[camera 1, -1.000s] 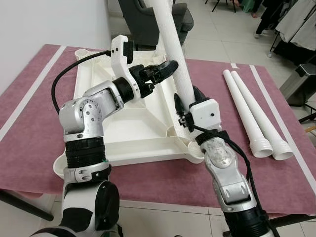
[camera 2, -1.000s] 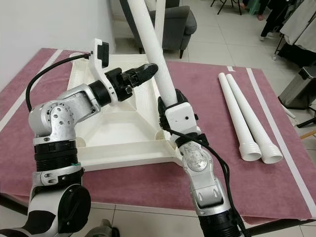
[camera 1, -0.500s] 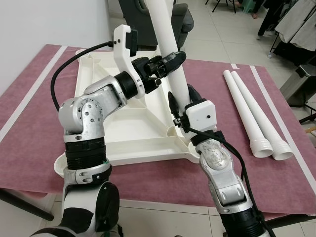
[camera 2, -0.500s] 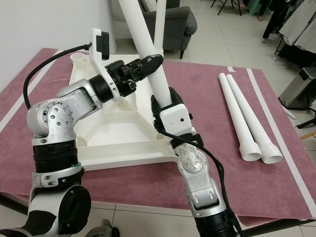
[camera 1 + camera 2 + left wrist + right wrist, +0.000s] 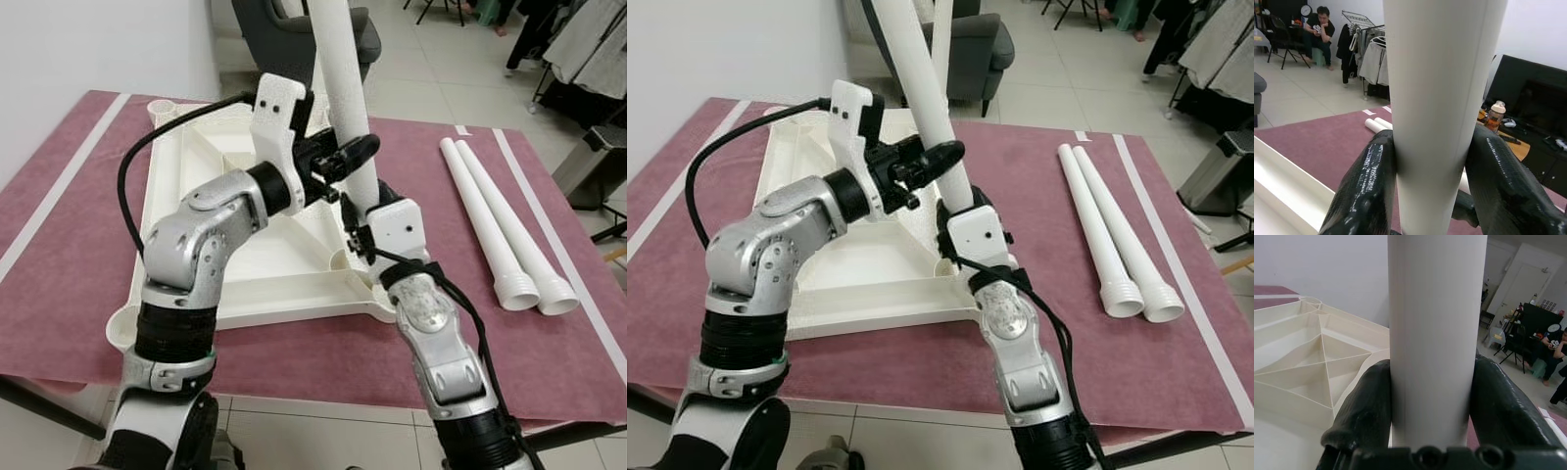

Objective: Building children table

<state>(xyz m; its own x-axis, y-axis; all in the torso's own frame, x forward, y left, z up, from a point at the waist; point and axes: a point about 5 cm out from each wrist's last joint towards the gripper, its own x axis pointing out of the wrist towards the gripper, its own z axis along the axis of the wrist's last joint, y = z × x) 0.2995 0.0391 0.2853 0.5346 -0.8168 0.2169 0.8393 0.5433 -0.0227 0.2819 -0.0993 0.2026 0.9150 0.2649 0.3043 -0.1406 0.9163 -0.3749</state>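
Note:
The white tabletop (image 5: 211, 211) lies upside down on the maroon mat, ribs facing up. A white table leg (image 5: 343, 88) is held tilted above the tabletop's near right corner socket (image 5: 355, 262). My right gripper (image 5: 361, 208) is shut on the table leg low down, well above the tabletop. My left gripper (image 5: 355, 155) is shut on the same leg a little higher. In the left wrist view the leg (image 5: 1440, 98) sits between both black fingers (image 5: 1366, 191). The right wrist view has the leg (image 5: 1435, 333) pinched between its fingers (image 5: 1364, 406).
Two spare white legs (image 5: 500, 220) lie side by side on the mat to the right. Another white tube (image 5: 942, 29) stands behind the held leg. A grey armchair (image 5: 975, 49) is beyond the table, a bin (image 5: 593, 162) at far right. A seated person (image 5: 1320, 24) is far off.
My left arm swung right and its fingers closed round the leg above the right gripper. The leg keeps about the same tilt, and the right gripper has barely moved.

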